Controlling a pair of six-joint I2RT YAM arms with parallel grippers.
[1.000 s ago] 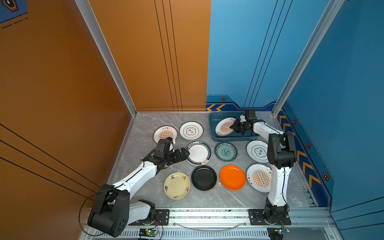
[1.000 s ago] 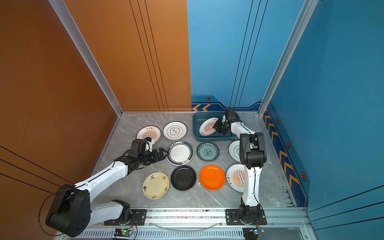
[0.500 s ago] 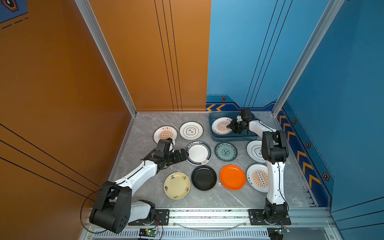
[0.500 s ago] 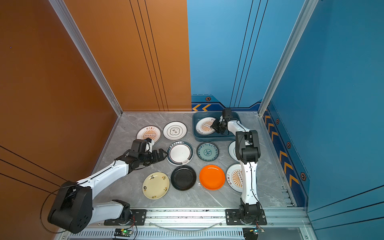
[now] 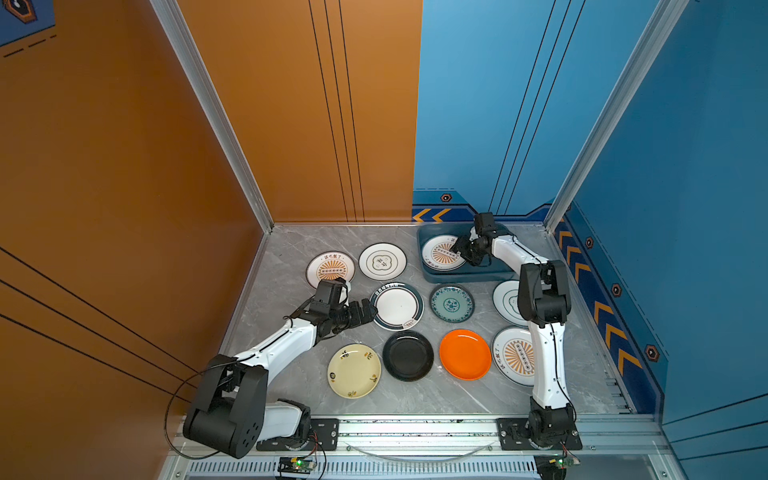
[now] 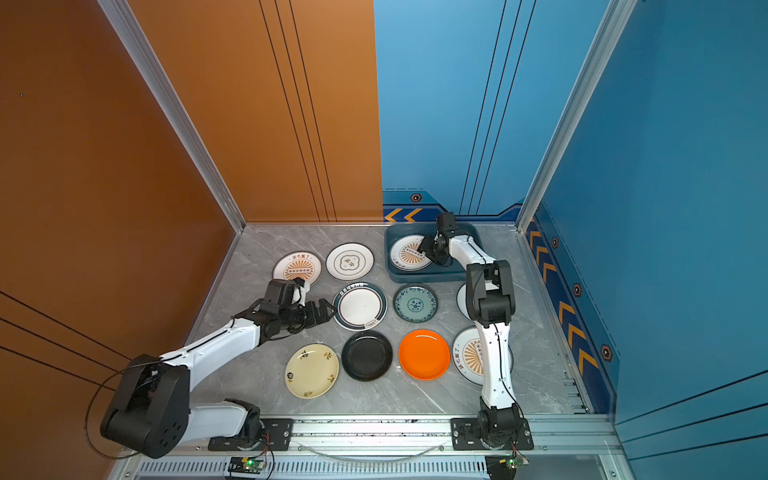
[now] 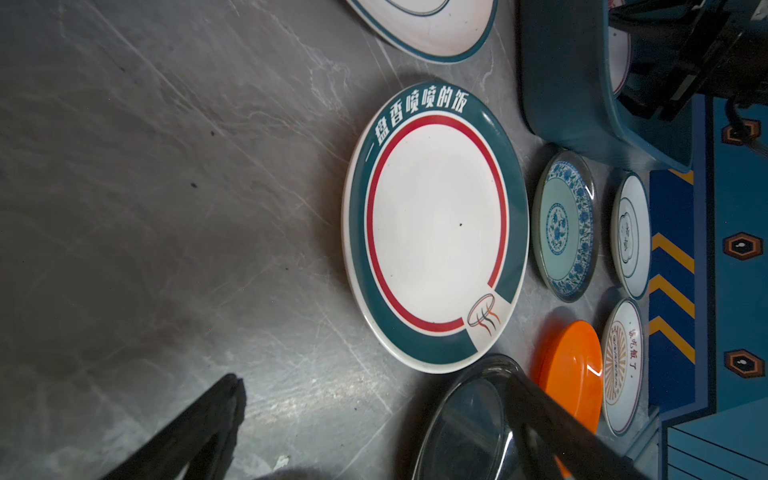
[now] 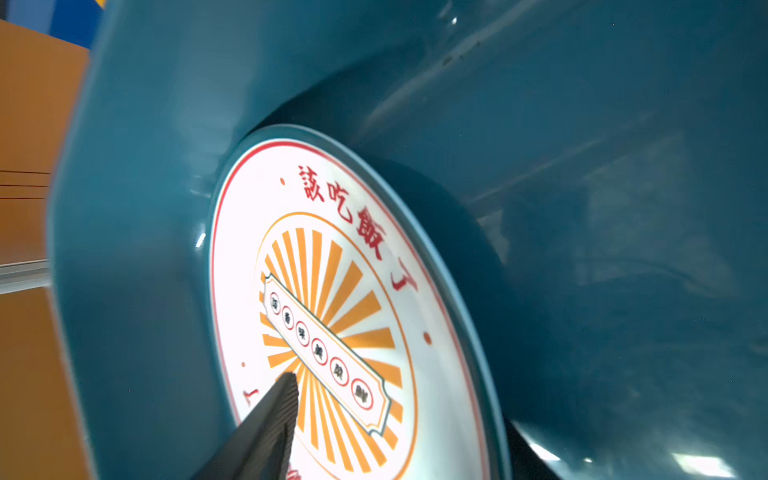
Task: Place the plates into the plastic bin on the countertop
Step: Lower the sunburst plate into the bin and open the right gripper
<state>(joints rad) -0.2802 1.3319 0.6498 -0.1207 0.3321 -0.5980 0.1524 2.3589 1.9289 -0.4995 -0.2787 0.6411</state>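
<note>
Orange-sunburst plate point(image 5: 439, 254) lies in the plastic bin point(image 5: 465, 276) — right gripper point(image 5: 462, 250) at its rim, hold unclear to me. Next I'd send the left gripper point(image 5: 367, 310), gaping and empty, onto the teal-rimmed plate point(image 5: 397, 306).

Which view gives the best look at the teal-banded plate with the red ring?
Left wrist: the teal-banded plate is whole, close, its lettering legible. Both top views show it small, beside the left gripper; the right wrist view misses it.
</note>
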